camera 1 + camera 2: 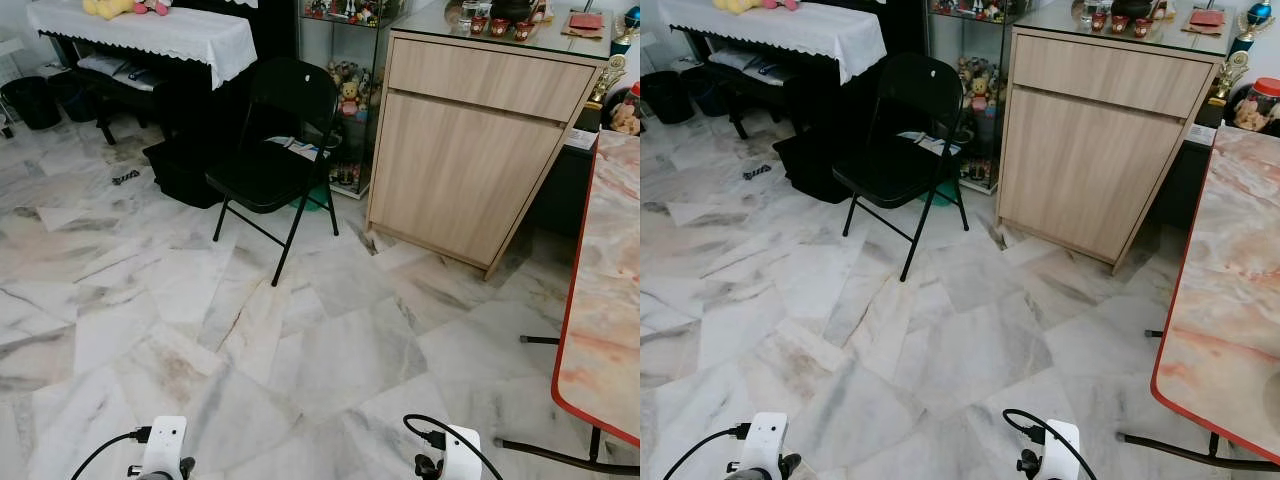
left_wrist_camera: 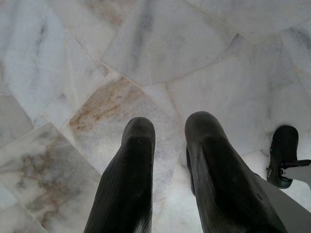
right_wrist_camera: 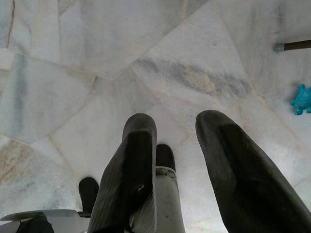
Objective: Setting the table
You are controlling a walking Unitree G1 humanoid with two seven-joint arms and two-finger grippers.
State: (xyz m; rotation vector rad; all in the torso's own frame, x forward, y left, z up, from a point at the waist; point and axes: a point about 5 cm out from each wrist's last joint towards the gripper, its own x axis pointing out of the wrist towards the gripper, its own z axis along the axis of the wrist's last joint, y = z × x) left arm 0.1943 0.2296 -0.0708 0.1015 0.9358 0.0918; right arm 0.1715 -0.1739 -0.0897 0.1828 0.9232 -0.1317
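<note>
The marble floor (image 1: 300, 350) is glossy, so the main risk I see is a slipped or misjudged step while the robot turns toward the dining table, here the counter (image 1: 610, 300). Its red-rimmed near corner sits just beside the right arm, and a tight turn could clip that rim or catch one of the black legs under it. As far as the views reach, the counter's marble-patterned top is bare, so the setting has yet to start.

The light wooden cabinet (image 1: 470, 150) stands beyond the counter's far end, with small red cups (image 1: 498, 26) on its glass top; these may be what is wanted, though that is a guess. They can be reached from the open floor in front of the cabinet, though an elbow could knock the trophy (image 1: 610, 75).

The black folding chair (image 1: 275, 150) stands well apart, in front of a cloth-covered piano, and narrows the way on the left.

Both arms hang low. The left gripper (image 2: 167, 127) has its fingers parted, holding nothing; the right gripper (image 3: 177, 125) likewise stands parted and empty. A small turquoise toy (image 3: 302, 99) lies on the floor near a counter leg, an easy thing to tread on.
</note>
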